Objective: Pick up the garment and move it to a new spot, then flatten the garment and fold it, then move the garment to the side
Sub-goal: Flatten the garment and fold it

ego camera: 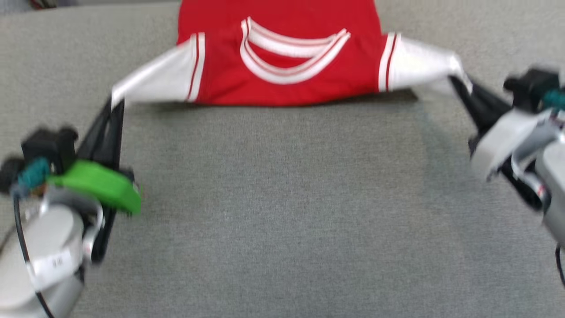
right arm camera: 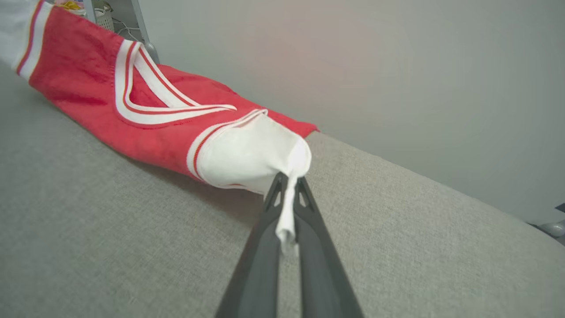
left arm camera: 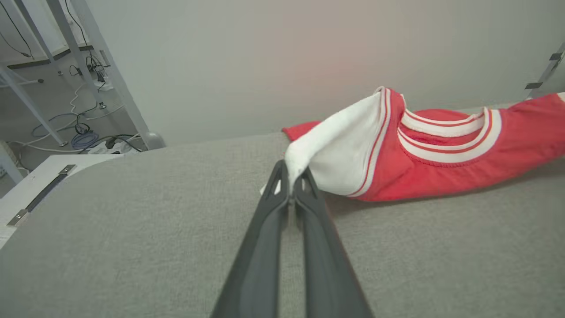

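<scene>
- Two grips, one on each white sleeve: my left gripper (ego camera: 115,102) is clamped on the sleeve end at the left of the head view, and my right gripper (ego camera: 459,81) on the sleeve end at the upper right.
- The garment (ego camera: 282,88) spans the top centre, striped collar facing up, the collar end of its red body held up off the grey cloth surface (ego camera: 282,212), sleeves pulled outward.
- On my left forearm, lower left, is a white label (ego camera: 56,263), too blurred to read.
</scene>
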